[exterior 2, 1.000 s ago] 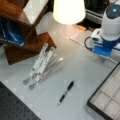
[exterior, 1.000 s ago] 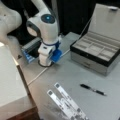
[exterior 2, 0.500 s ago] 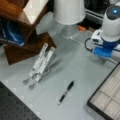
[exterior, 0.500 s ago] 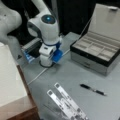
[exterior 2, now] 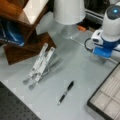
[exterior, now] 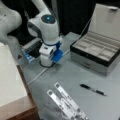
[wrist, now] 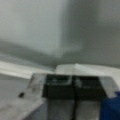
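Gripper (exterior: 47,63) sitting low on the surface (exterior: 75,77), fingers pressed together.
One pen (exterior 2: 66,92), one box (exterior: 96,53), one stand (exterior 2: 40,63) lying around.

In a front view, the gripper (exterior 2: 103,55) sits low over the grey table (exterior 2: 75,75) at the right edge, a black pen (exterior 2: 66,92) lies at lower centre, a folding metal stand (exterior 2: 41,64) lies at left, and a white lamp (exterior 2: 69,15) stands at top centre.
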